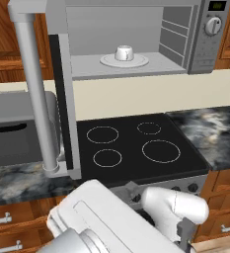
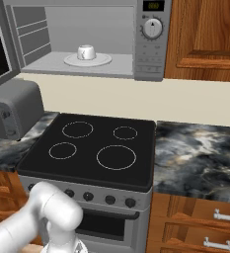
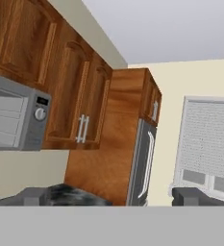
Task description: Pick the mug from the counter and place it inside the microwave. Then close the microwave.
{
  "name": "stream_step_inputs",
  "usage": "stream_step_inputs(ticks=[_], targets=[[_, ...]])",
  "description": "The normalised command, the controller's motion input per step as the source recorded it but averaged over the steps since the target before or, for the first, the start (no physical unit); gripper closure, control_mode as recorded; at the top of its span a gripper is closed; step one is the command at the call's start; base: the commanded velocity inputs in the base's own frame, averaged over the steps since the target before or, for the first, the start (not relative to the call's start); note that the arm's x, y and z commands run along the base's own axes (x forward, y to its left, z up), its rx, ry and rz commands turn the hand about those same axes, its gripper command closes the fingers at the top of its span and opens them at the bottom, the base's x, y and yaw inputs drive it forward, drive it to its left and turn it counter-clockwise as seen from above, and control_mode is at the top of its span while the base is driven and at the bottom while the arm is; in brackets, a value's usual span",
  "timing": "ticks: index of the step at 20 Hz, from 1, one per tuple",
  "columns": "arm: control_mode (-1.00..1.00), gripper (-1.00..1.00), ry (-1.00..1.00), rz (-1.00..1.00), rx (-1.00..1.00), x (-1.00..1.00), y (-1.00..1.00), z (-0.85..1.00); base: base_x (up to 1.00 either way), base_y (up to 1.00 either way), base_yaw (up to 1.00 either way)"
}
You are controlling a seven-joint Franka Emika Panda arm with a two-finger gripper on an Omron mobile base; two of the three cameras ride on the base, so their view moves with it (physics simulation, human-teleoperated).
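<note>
Looking at my feeds, the mug [image 1: 124, 52] is already sitting on the white plate [image 1: 106, 61] inside the microwave [image 1: 185, 34], so what's left, as I read it, is shutting the door [image 1: 62, 94], which hangs wide open with its long bar handle [image 1: 35, 94] sticking out over the bench [image 1: 18, 180].

In the hand view the pincer [image 3: 111, 196] looks spread apart with nothing between the tips, and it's aimed off toward the cabinets and a window, not at the door.

My worries: the arm is folded low in front of the stove [image 1: 136, 143], so swinging up to the door could clip the handle or the grey toaster [image 1: 18, 128] right beside it. Push the door from a bad angle and the tips could slide off, leaving it ajar. Slamming could also jolt the mug off its plate.
</note>
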Motion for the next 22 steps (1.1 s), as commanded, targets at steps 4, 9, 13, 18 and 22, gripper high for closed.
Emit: stream_step_inputs(ticks=[4,9,13,18,22], targets=[[-1.0,-1.0,0.0,-0.01,0.0,0.06,0.39,-0.09,0.0,0.0,0.0],[-1.0,-1.0,0.0,0.0,0.0,0.31,0.36,-0.22,0.0,0.0,0.0],[-1.0,-1.0,0.0,0.0,-0.02,0.57,0.34,-0.11,0.0,0.0,0.0],[-1.0,-1.0,0.0,0.0,-0.03,0.45,0.49,0.0,0.0,0.0,0.0],[-1.0,-1.0,0.0,0.0,-0.01,0.33,0.56,-0.03,0.0,0.0,0.0]])
